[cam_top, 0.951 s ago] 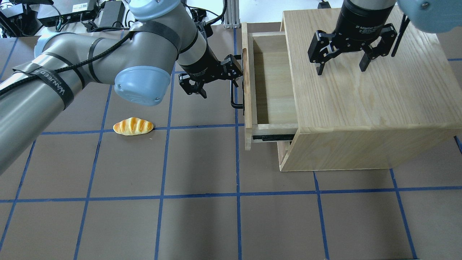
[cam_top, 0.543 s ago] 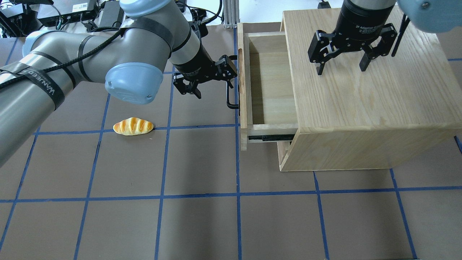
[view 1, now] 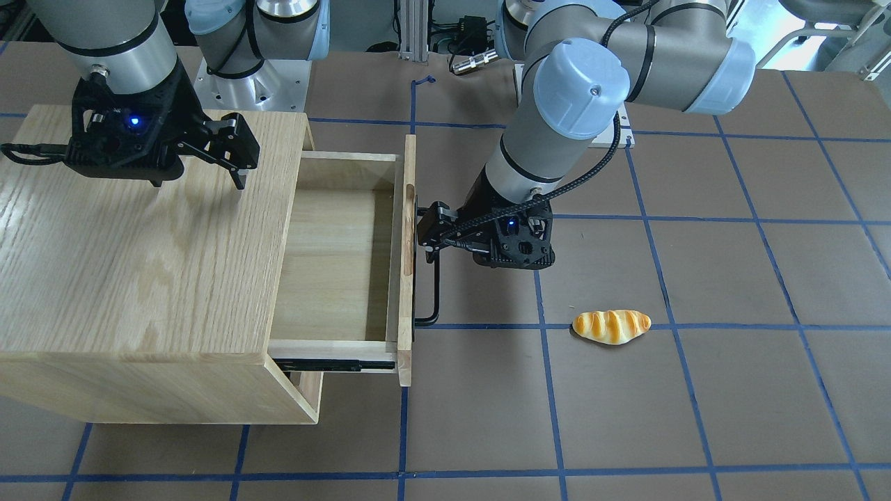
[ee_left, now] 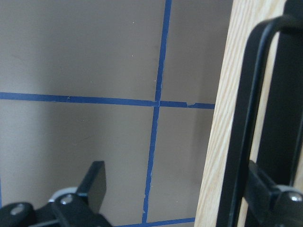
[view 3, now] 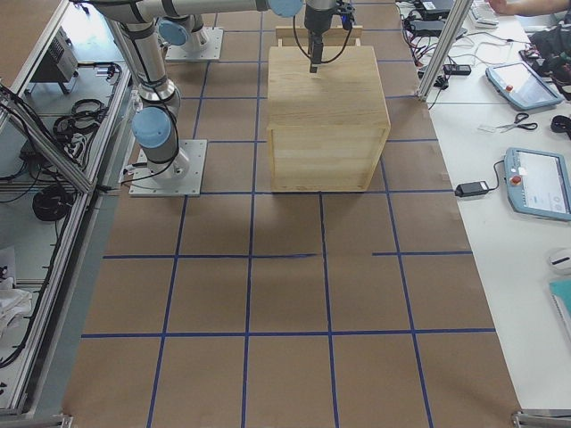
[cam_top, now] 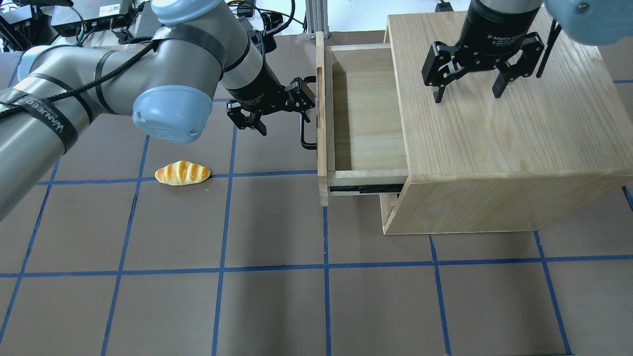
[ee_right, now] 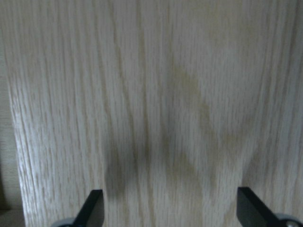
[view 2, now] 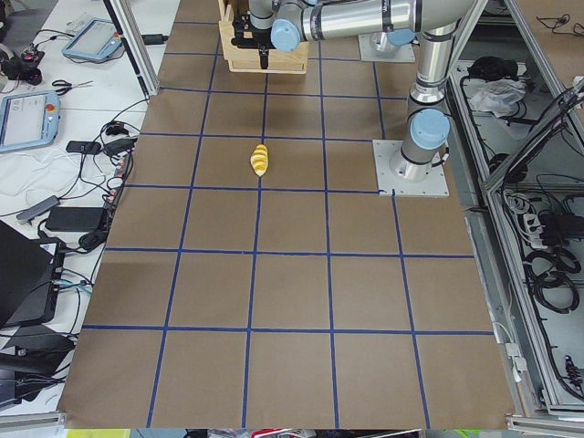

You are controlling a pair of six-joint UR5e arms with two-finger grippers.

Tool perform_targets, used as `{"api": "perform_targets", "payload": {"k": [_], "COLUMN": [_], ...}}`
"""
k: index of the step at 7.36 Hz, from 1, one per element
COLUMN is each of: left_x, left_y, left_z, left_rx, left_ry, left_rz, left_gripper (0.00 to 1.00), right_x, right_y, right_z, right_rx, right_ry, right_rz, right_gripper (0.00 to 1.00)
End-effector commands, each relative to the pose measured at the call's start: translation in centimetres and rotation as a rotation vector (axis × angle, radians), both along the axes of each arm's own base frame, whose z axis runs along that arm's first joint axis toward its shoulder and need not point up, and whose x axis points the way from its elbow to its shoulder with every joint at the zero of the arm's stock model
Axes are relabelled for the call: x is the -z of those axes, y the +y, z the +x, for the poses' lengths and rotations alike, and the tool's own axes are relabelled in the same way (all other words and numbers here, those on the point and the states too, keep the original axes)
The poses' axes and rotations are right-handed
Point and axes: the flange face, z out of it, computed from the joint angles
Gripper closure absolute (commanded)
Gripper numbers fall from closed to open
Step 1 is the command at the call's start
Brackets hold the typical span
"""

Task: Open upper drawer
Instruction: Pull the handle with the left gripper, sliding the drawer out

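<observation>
The upper drawer (cam_top: 368, 118) is a shallow light-wood box, pulled well out of the oak cabinet (cam_top: 494, 148), and its inside is empty. Its front panel (cam_top: 322, 148) carries a black bar handle (cam_top: 302, 133) and an oblong slot (cam_top: 320, 79). It also shows in the front-facing view (view 1: 334, 271). My left gripper (cam_top: 285, 123) is open, with one finger hooked between the handle (ee_left: 246, 118) and the panel and the other finger out over the mat. My right gripper (cam_top: 467, 96) is open and empty, just above the cabinet top (ee_right: 156, 104).
A toy bread roll (cam_top: 182, 173) lies on the brown mat left of the drawer, and also shows in the front-facing view (view 1: 611, 326). A lower drawer front (cam_top: 388, 205) peeks out under the open one. Cables and boxes (cam_top: 94, 17) sit past the mat's far edge.
My left gripper has moved left with its finger behind the handle, and the upper drawer has slid farther out of the cabinet. The right gripper and the roll have not moved.
</observation>
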Motion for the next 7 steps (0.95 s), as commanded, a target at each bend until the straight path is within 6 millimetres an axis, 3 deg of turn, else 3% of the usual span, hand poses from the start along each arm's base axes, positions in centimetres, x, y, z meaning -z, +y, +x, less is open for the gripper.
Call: {"api": "perform_targets", "payload": {"k": [1,4,7], "left_x": [0.0,-1.3,-1.3], "left_y": [-0.1,0.2,0.4], "left_z": [1.0,4.1,4.9], "left_rx": [0.022,0.059,0.085], "left_ry": [-0.005,-0.014,-0.015], "left_rz": [-0.004,0.003,-0.005], "left_gripper": [0.0,0.0,0.0], "right_x": [0.1,0.0,0.0], "right_y": [0.0,0.0,0.0], "right_z": [0.0,0.0,-0.1], "right_rx": [0.001,0.001,0.002], "right_ry": [0.0,0.0,0.0], "right_rz": [0.001,0.0,0.0], "right_gripper": [0.0,0.0,0.0]}}
